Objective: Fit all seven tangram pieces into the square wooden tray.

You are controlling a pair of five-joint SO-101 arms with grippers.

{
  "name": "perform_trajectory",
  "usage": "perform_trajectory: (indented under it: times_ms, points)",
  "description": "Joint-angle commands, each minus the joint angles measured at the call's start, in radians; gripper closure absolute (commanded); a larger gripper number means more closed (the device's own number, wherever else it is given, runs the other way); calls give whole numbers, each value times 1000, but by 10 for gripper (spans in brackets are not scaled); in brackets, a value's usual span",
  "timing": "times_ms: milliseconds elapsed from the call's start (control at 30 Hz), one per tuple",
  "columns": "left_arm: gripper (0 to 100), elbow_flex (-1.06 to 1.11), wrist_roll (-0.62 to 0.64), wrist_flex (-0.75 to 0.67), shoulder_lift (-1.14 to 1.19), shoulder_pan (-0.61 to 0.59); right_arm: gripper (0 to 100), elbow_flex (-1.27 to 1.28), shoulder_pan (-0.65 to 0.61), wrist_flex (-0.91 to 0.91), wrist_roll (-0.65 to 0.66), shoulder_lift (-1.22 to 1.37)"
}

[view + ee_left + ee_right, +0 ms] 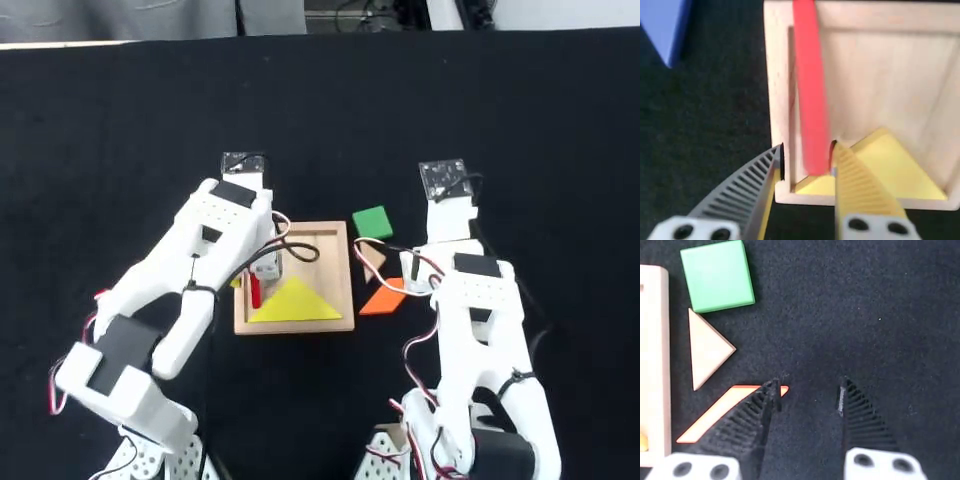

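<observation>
The square wooden tray [343,285] holds a big yellow triangle [296,301] flat in its near half. A red piece [810,100] stands on edge along the tray's left wall [777,75]. My left gripper [807,154] is open around the red piece's near end, with one finger [760,185] over the wall and the other [855,185] over the yellow triangle [890,170]. My right gripper [807,392] hangs open over bare cloth, next to the orange parallelogram [715,415]. Farther on lie a wood-coloured triangle [707,347] and a green square [717,275].
A blue piece [665,22] lies on the cloth left of the tray. The green square [372,222], pale triangle [372,258] and orange piece [383,299] cluster right of the tray. Black cloth covers the table, with free room at the back and far sides.
</observation>
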Motion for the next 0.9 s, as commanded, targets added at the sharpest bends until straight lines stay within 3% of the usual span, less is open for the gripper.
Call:
perform_trajectory:
  times_ms: [0, 300, 600, 767, 867]
  points:
    - [843, -35, -9, -3, -180, -5, 809, -67, 11, -15, -5, -39]
    - [843, 28, -77, -236, -196, 53, 809, -67, 11, -14, -5, -39]
    - [845, -59, -86, -141, -140, 143, 809, -64, 11, -14, 35, -41]
    - [844, -320, -95, 110, -284, -113, 809, -62, -15, -12, 37, -42]
    - [844, -369, -213, 190, -350, -315, 809, -61, -34, -8, 37, -42]
